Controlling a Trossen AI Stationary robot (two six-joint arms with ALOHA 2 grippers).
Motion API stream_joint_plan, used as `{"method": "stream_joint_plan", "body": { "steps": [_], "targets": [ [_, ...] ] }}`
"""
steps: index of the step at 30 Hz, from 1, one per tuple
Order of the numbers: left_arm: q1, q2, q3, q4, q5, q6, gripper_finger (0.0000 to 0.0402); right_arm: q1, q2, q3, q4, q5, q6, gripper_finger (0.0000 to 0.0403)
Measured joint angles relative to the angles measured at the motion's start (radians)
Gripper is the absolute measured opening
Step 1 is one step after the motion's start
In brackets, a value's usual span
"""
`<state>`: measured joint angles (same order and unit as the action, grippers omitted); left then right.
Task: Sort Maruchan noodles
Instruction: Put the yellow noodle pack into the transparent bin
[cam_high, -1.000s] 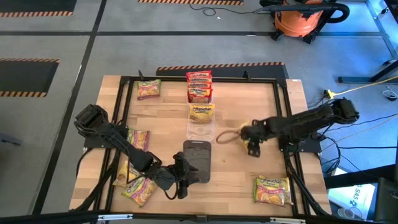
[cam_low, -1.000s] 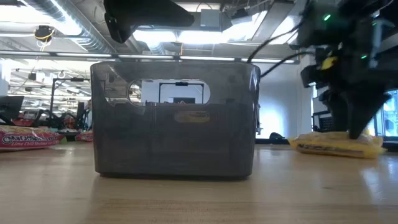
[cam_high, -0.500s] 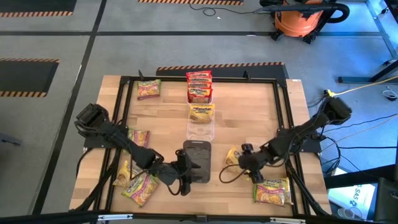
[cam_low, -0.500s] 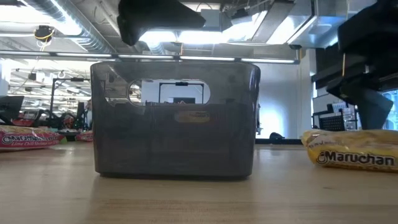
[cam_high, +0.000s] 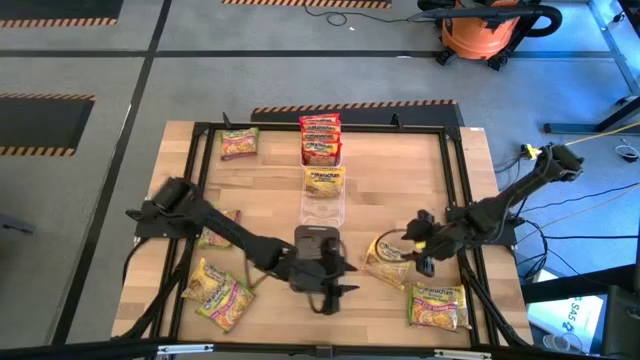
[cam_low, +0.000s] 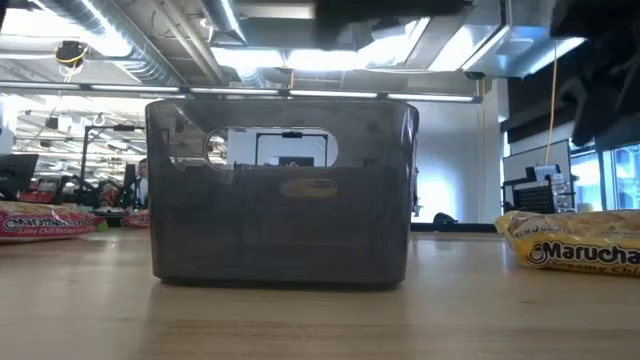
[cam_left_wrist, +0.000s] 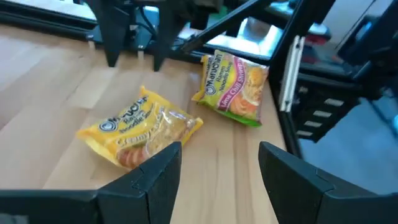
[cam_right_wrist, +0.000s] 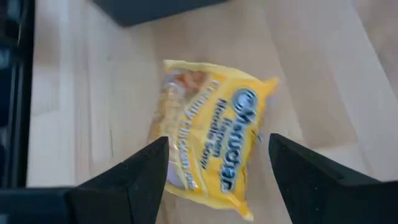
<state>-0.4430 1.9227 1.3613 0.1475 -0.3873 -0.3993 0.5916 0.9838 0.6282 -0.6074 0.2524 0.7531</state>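
Just below right claw (cam_right_wrist: 214, 168), yellow packet (cam_right_wrist: 208, 134)

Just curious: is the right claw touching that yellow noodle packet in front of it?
Apart. The right wrist view shows the yellow packet flat on the table beyond the open right gripper.

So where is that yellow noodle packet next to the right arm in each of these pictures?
High view: yellow Maruchan packet lies right of the dark tray, beside the right gripper.
Low view: at the right edge, flat on the table.
Left wrist view: nearer of two packets.
Right wrist view: centre, between open fingers.
Shared landmark: the dark tray.
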Motion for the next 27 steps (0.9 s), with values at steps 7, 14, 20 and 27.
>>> {"method": "stream_joint_plan", "body": {
  "steps": [7, 14, 20, 27],
  "targets": [
    [0.058, 0.229, 0.26, -0.069, 0.101, 0.061, 0.0208, -0.054, -0.061, -0.127, 0.052, -0.044, 0.193, 0.0253],
    [0.102, 0.43, 0.449, -0.152, 0.156, 0.07, 0.0208, -0.11, -0.06, -0.216, 0.187, -0.086, 0.212, 0.0253],
    [0.128, 0.509, 0.488, -0.182, 0.169, 0.072, 0.0208, -0.116, -0.056, -0.246, 0.26, -0.088, 0.225, 0.0253],
    [0.131, 0.51, 0.489, -0.209, 0.162, 0.091, 0.0208, -0.116, -0.056, -0.275, 0.27, -0.088, 0.269, 0.0253]
  ]
}}
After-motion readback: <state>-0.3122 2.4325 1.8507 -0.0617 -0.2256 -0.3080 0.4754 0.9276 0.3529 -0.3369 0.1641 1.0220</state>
